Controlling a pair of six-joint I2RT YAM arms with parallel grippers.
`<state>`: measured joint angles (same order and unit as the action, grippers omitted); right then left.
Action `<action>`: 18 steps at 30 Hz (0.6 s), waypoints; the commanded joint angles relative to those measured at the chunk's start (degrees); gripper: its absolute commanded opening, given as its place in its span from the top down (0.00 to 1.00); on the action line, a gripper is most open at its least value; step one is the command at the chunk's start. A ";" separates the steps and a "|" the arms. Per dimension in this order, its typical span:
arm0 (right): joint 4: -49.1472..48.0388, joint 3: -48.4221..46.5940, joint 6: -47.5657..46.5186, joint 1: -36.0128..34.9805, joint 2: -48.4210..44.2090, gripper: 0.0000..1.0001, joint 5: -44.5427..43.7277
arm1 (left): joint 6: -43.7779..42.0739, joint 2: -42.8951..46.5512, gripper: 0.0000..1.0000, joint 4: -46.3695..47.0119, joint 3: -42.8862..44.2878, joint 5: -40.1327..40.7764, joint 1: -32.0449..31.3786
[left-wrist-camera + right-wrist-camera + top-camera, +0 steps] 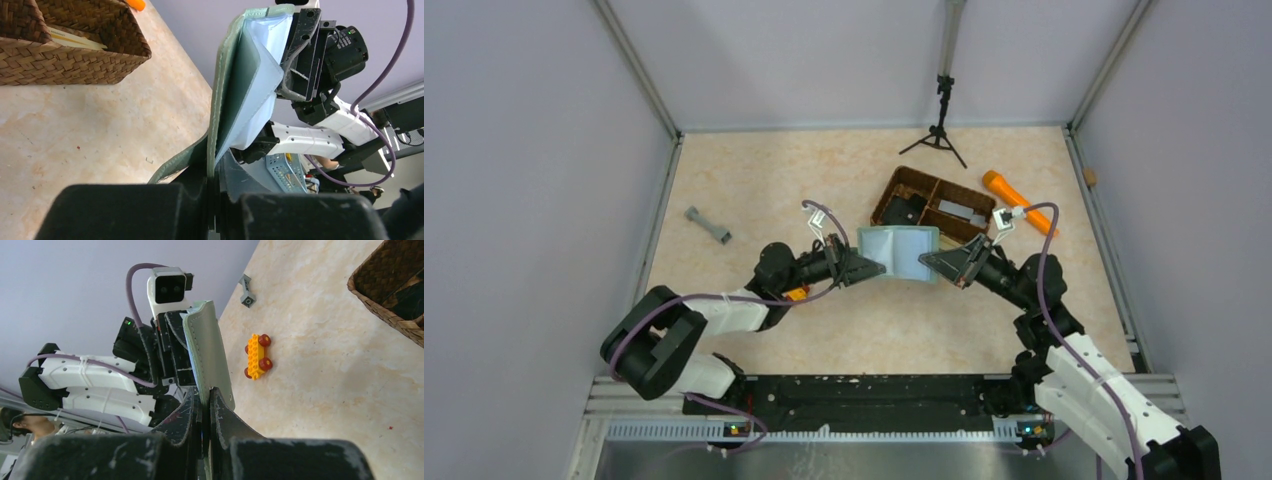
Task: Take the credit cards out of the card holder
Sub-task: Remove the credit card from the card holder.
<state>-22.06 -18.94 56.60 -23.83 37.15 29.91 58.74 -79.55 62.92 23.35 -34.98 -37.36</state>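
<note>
The sage-green card holder (902, 252) hangs spread open above the middle of the table, its paler inside facing up. My left gripper (876, 266) is shut on its left edge, and my right gripper (929, 260) is shut on its right edge. In the left wrist view the card holder (240, 100) rises edge-on out of my left gripper (216, 165), showing pale blue inner flaps. In the right wrist view my right gripper (202, 392) pinches the green cover of the card holder (205, 350). No credit cards can be made out in the holder.
A brown woven divided basket (889, 192) with flat items in it stands just behind the holder. An orange cylinder (1014, 195) lies to its right. A small tripod (941, 130) stands at the back, a grey part (708, 225) lies left, and a yellow toy car (257, 356) sits under the left arm.
</note>
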 commanded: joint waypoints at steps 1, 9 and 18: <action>0.21 -2.74 -1.29 -0.26 0.02 1.00 2.48 | -0.71 0.35 1.00 1.08 3.46 -0.33 -0.12; -2.58 -2.68 -1.23 -1.89 2.82 1.00 4.69 | -7.87 1.33 1.00 -12.49 8.21 3.19 -3.74; -2.57 -3.36 -4.08 -4.20 4.88 0.99 4.02 | -10.43 2.32 1.00 -17.06 9.47 5.73 -5.00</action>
<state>-22.41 -19.18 54.02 -25.52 42.35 28.97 50.83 -79.26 46.09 30.02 -30.70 -41.43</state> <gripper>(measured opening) 0.034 0.037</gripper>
